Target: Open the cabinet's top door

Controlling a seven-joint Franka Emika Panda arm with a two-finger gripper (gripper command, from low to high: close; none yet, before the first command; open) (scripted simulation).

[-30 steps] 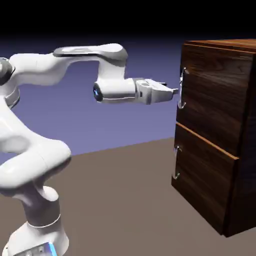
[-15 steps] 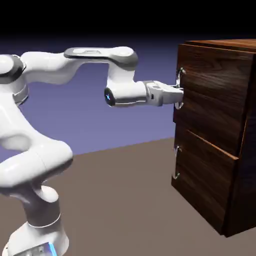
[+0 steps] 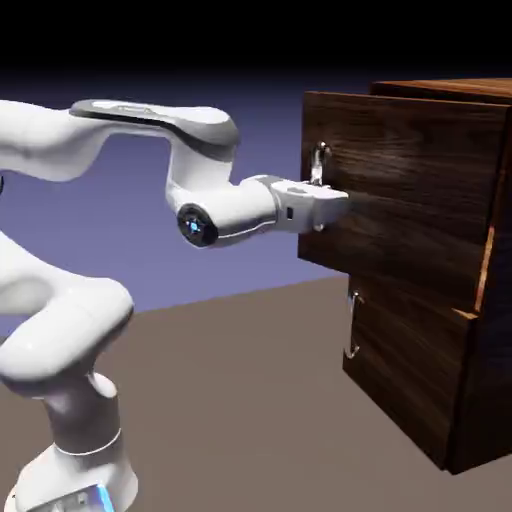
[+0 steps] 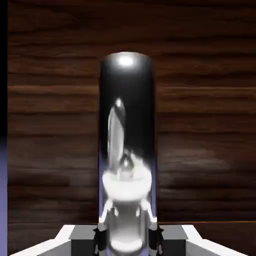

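Note:
The dark wood-grain cabinet (image 3: 495,380) stands at the exterior view's right. Its top door (image 3: 410,190) juts out to the left, well in front of the lower panel. My gripper (image 3: 334,206) is shut on the top door's silver bar handle (image 3: 320,160), reaching level from the left. In the hand view the shiny handle (image 4: 127,125) stands upright in the middle, clamped between my gripper (image 4: 127,240) fingertips (image 4: 102,237), with the door's wood (image 4: 50,125) filling the background.
The lower front panel (image 3: 400,350) sits flush in the cabinet, with its own silver handle (image 3: 352,325). A lighter orange-brown strip (image 3: 487,262) shows at the pulled-out door's side. The brown tabletop (image 3: 240,400) spreads below the arm.
My gripper reached the handle and shut on it. Then the arm drew back to the left, and the top door came out from the cabinet with it.

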